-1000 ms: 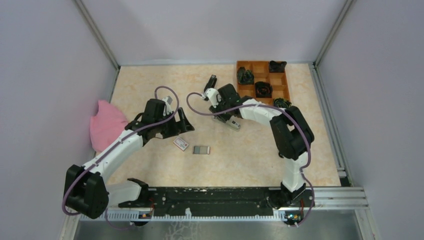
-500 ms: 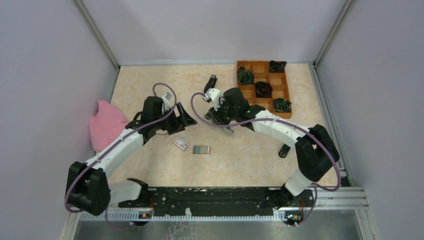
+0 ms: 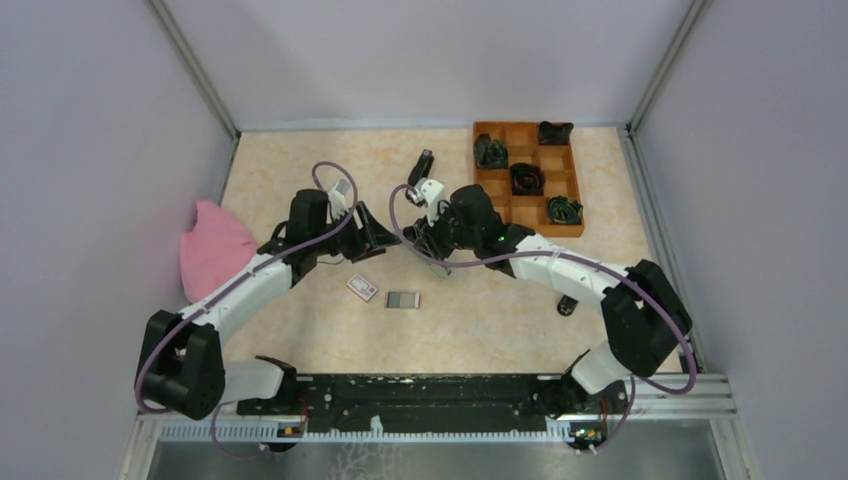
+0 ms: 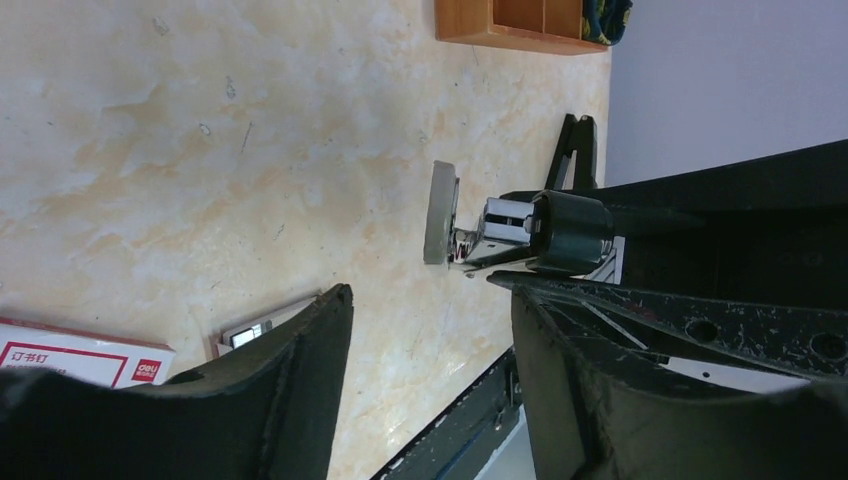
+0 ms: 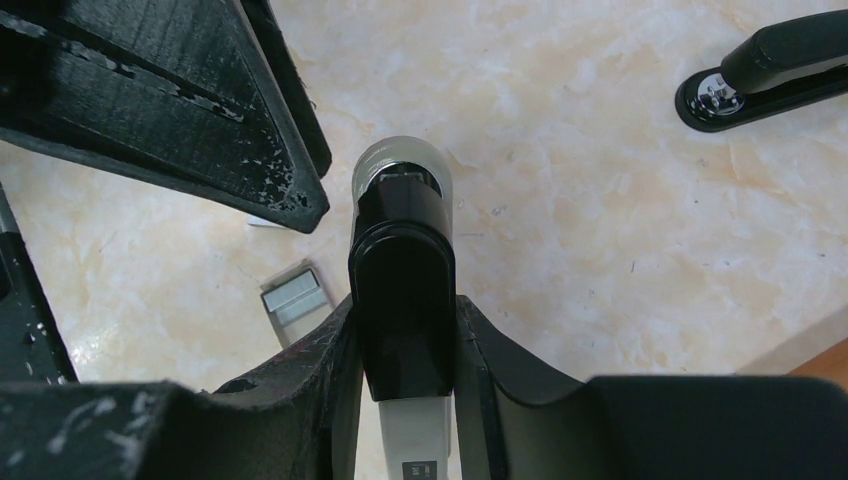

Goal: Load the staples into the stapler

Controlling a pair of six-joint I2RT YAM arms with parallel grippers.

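Observation:
My right gripper (image 5: 405, 330) is shut on a black-and-white stapler (image 5: 402, 270), held above the table with its nose pointing at the left gripper. In the top view this stapler (image 3: 443, 258) hangs at mid table under the right gripper (image 3: 437, 243). My left gripper (image 4: 430, 300) is open with nothing between its fingers (image 4: 300, 370). The stapler's nose (image 4: 500, 230) lies just beyond its right fingertip. The staples (image 3: 402, 299) lie flat in a small grey tray, with their white-and-red box (image 3: 362, 288) to the left. Both show below the left finger: staples (image 4: 250, 330), box (image 4: 80, 360).
A second black stapler (image 3: 421, 165) lies behind the grippers, also at the right wrist view's top right (image 5: 765, 70). A wooden compartment tray (image 3: 503, 188) with dark items stands at the back right. A pink cloth (image 3: 212, 250) lies at the left edge. A small black object (image 3: 567, 305) sits right.
The right arm swung its elbow out and carried the stapler left toward the left gripper. The left gripper rose slightly toward it and its jaws narrowed.

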